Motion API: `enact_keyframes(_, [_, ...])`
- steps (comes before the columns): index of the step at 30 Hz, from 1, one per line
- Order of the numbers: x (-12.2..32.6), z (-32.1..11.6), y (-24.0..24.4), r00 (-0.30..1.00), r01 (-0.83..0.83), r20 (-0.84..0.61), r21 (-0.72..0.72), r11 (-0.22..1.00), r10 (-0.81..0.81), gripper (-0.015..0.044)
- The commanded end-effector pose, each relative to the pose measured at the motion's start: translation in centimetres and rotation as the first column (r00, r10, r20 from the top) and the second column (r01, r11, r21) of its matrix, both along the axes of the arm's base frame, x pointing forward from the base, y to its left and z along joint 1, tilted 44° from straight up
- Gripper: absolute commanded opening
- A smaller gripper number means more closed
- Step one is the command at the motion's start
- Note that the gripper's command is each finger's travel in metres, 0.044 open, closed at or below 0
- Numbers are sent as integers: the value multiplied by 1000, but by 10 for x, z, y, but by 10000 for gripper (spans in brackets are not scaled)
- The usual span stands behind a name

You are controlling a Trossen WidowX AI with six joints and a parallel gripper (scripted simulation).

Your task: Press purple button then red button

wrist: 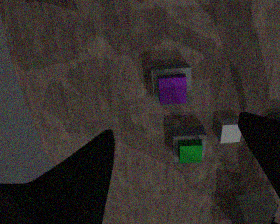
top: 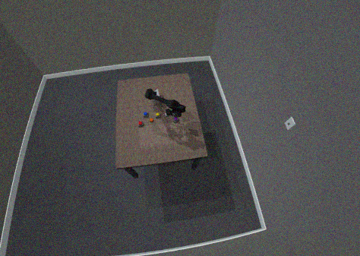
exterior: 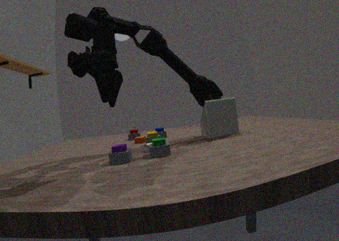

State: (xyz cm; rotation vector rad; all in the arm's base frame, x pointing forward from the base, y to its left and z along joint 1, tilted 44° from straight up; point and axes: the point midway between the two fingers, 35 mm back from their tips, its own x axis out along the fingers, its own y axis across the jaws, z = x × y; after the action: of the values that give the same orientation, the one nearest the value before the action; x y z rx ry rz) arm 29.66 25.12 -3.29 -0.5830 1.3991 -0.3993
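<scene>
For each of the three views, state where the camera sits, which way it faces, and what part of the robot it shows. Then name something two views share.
Top: high overhead, looking down on the table; whole arm visible.
Exterior: low beside the table, facing across; arm, base and open gripper visible.
Wrist: on the arm, facing down; only dark fingers show.
Shared: purple button and green button in wrist and exterior views.

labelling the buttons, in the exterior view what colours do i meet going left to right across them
purple → red → yellow, then green and blue, which sit too nearly level across to order.
</scene>
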Motion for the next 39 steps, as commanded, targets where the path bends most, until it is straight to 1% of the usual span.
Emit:
enact_keyframes(1, [-9,-10,-8,999,26,40,-99,995,-22,400])
enact_keyframes(6, [-9,-10,-8,999,26,40,-99,995,-22,400])
enact_keyframes(8, [-7,-16,-13,999,26,41,-99,995,-22,348])
enact_keyframes(13, [1,-54,-48,999,26,42,-101,995,-22,216])
enact_keyframes(20, [1,-55,-50,999,26,42,-101,995,-22,32])
enact_keyframes(21, [1,-55,-50,999,26,42,-101,995,-22,20])
enact_keyframes(31, [1,-55,-50,999,26,42,-101,995,-22,20])
enact_keyframes(39, [3,-64,-58,999,26,42,-101,995,-22,20])
